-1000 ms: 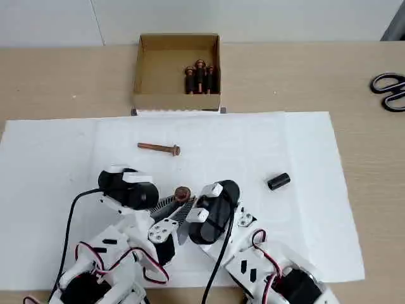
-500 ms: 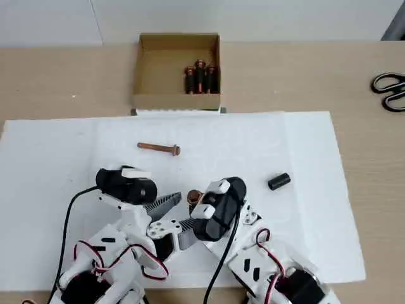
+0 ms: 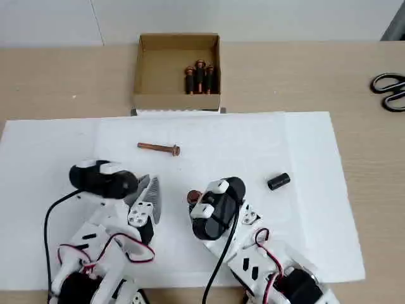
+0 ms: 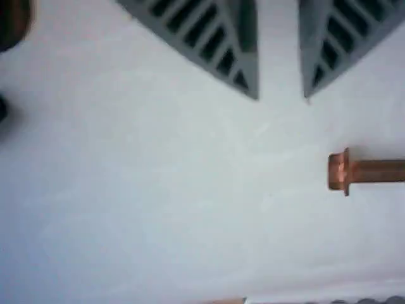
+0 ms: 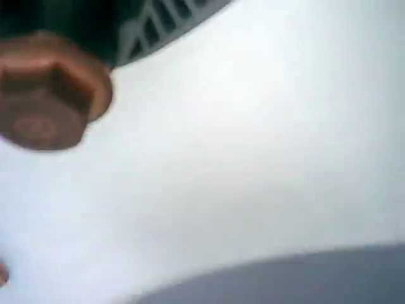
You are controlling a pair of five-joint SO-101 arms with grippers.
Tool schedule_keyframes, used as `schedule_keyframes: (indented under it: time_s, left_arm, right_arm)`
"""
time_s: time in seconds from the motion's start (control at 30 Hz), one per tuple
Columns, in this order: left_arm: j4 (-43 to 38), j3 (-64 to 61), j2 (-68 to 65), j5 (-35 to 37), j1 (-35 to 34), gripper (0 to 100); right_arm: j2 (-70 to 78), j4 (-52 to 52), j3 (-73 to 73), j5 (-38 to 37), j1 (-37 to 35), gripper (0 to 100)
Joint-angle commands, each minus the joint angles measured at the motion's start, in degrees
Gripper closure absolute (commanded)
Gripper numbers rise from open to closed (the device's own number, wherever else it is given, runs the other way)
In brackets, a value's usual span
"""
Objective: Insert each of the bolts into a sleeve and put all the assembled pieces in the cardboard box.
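The right gripper is closed on a bolt, whose copper hex head juts past one grey finger over the white sheet; something dark sits behind the head, but I cannot tell whether it is a sleeve; the left gripper stands beside it, apart, its fingers narrowly parted with nothing between them; bare sheet separates the two grippers; a little ahead of the left fingertips lies a loose bolt, head toward the right arm's side; a loose sleeve lies off the right gripper's outer side, bare sheet all round it, short of the sheet's edge; farther ahead, just past the sheet's far edge, the box holds three assembled pieces near its wall on the right arm's side, the rest of its floor open; scissors lie at the table edge, well apart.
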State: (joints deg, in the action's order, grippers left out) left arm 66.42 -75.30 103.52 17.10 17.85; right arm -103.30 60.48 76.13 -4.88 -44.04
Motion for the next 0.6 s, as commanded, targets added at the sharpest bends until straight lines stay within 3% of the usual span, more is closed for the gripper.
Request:
schedule_keyframes:
  time_s: [0.0, 0.27, 0.37, 0.57]
  left_arm:
    - [-4.31, -3.82, 0.53, -3.34, -3.08, 99]
    - [-21.10, -20.97, 0.53, -7.47, -4.92, 99]
    - [-21.19, -20.97, 0.35, -7.47, -4.92, 99]
    - [-16.44, -21.05, 0.35, -7.30, -4.92, 99]
  right_arm:
    - [-0.48, -1.36, -0.62, -0.18, 4.70, 99.6]
    - [-0.48, -1.89, -0.62, 2.90, 8.84, 99.6]
    - [-0.48, -2.68, 0.09, 6.42, 10.07, 99.6]
    - [1.54, -12.70, 1.58, 8.97, 19.91, 99.6]
